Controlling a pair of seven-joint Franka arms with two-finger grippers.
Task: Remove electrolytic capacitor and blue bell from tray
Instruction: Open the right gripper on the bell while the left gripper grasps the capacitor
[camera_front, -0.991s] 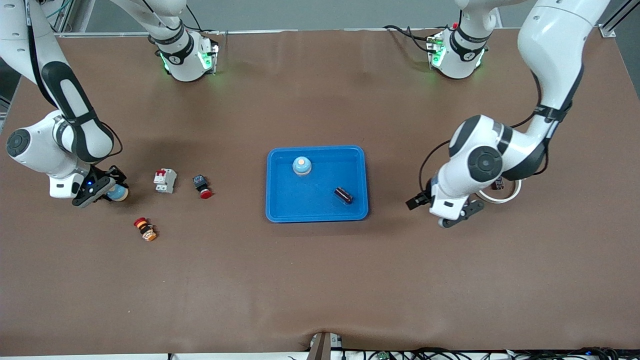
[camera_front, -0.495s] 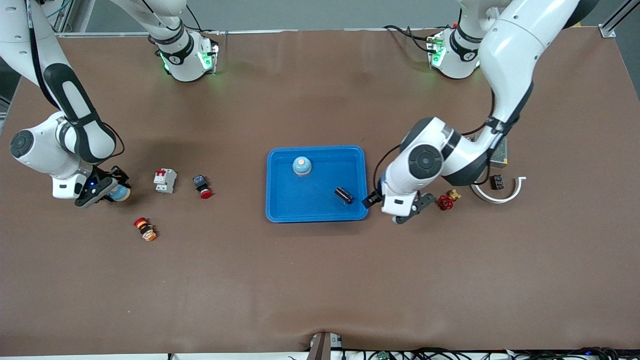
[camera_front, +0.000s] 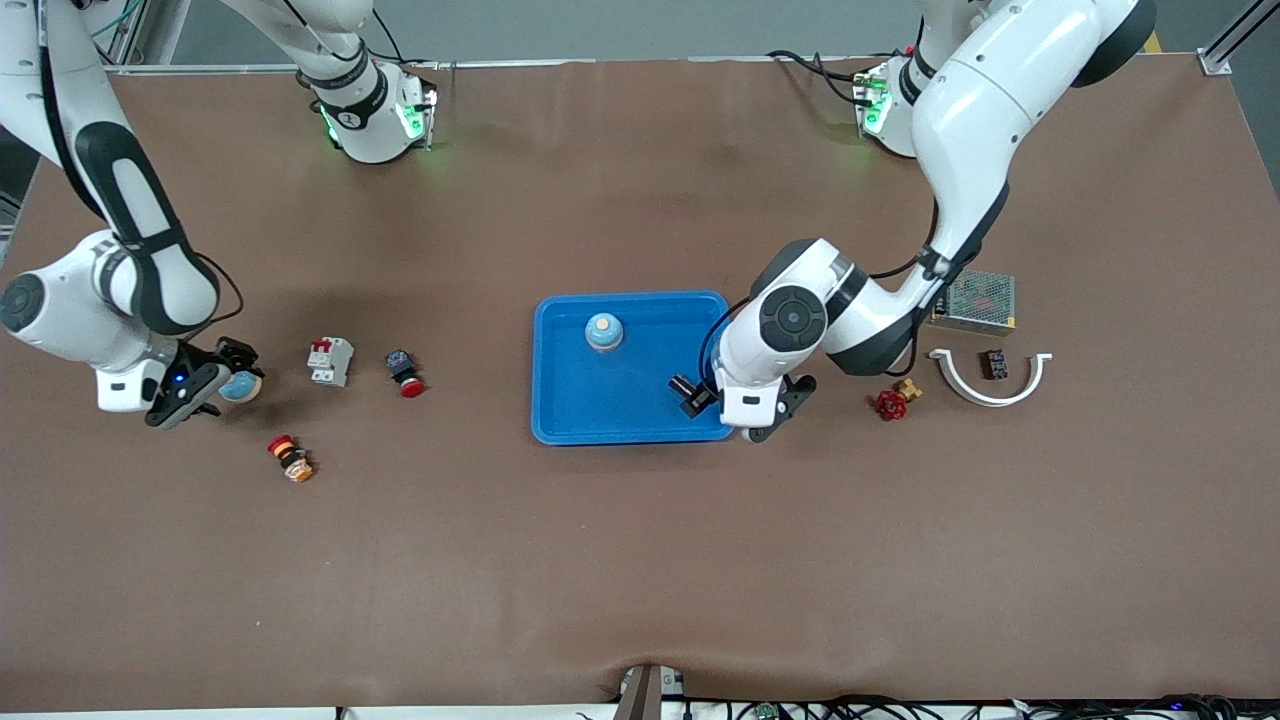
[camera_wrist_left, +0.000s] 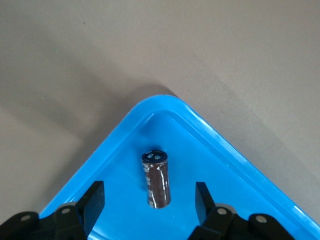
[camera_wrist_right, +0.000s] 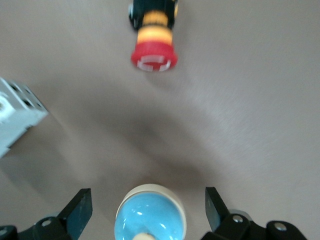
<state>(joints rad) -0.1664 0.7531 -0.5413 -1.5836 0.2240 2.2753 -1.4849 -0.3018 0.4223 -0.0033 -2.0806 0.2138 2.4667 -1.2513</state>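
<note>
Blue plastic held both task things: the tray (camera_front: 570, 400) sat mid-table, with the blue bell (camera_front: 604, 331) standing in its part farther from the front camera and the electrolytic capacitor (camera_wrist_left: 156, 179) lying on its side in the corner toward the left arm's end.

We judged the capacitor pick to be in hand. Our left gripper (camera_wrist_left: 149, 202) hung over that corner with fingers spread either side of the capacitor, touching nothing. The next move, we reckoned, called for a short descent and a squeeze across the barrel without catching the raised rim.

Our right gripper (camera_wrist_right: 149, 207) stood open around a second blue bell (camera_front: 240, 386) resting on the table toward the right arm's end.

Only the left wrist view showed the capacitor clear between the fingers; from the front, the arm mostly covered it.
</note>
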